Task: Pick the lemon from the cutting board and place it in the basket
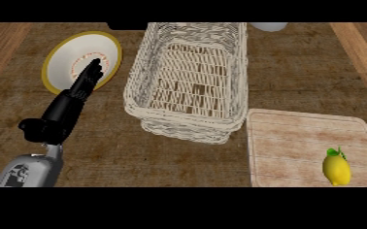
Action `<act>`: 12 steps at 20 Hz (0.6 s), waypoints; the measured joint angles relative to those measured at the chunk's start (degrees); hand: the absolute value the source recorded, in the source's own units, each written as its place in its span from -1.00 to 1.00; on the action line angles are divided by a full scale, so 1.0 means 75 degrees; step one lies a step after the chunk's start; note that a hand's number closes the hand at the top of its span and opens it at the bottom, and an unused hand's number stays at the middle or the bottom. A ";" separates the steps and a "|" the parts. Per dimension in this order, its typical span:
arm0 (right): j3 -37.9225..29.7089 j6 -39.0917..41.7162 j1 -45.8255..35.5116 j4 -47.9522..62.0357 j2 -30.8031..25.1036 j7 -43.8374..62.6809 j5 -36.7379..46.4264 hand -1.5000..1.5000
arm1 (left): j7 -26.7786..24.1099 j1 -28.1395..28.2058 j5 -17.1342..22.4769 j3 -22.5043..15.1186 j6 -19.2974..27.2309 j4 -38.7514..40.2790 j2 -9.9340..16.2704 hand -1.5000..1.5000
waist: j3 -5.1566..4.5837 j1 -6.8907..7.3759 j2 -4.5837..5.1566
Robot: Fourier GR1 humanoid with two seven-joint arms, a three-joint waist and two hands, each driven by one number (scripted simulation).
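The brown, rough-looking tabletop (108,140) fills the view, with lighter wooden strips along its left and right edges. At its middle stands a pale woven basket (136,85), long and rectangular, its slatted bottom showing through the open top. To the right of the basket's near end, just beside it, lies a light wooden cutting board (294,140) that runs to the view's right and lower edges. Left of the basket, near its far half, sits a white plate (72,53) with a yellow rim and a faint reddish ring inside. The left robot hand (79,94) comes up from the lower left on its grey forearm; its black fingers are straight and held together, pointing away from the robot, with the fingertips (93,68) showing over the plate's middle, and they hold nothing. The lemon (337,169), yellow with a small green leaf at its far end, lies on the cutting board close to the board's near right corner, well apart from the basket and from the left robot hand. At the top edge, a dark object (127,25) and a pale rounded object (269,26) are only partly visible and cannot be identified.
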 measured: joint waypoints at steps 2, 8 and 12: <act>-0.0120 0.0138 -0.0113 0.0002 0.0108 -0.0149 -0.0031 -1.00 | -0.0056 0.0063 -0.0050 0.0096 -0.0110 0.0039 -0.0034 0.00 | 0.0001 -0.0001 -0.0001; -0.0141 0.0368 0.0024 -0.0233 0.0644 -0.0358 0.0375 -1.00 | 0.0350 0.0058 -0.0114 0.0355 -0.0333 -0.0330 -0.0155 0.00 | -0.0003 -0.0008 -0.0005; -0.0067 0.0647 -0.0293 -0.0141 0.0884 -0.0089 0.0796 -1.00 | 0.0199 0.0117 -0.0311 0.0403 -0.0446 -0.0251 -0.0330 0.00 | -0.0003 0.0001 -0.0002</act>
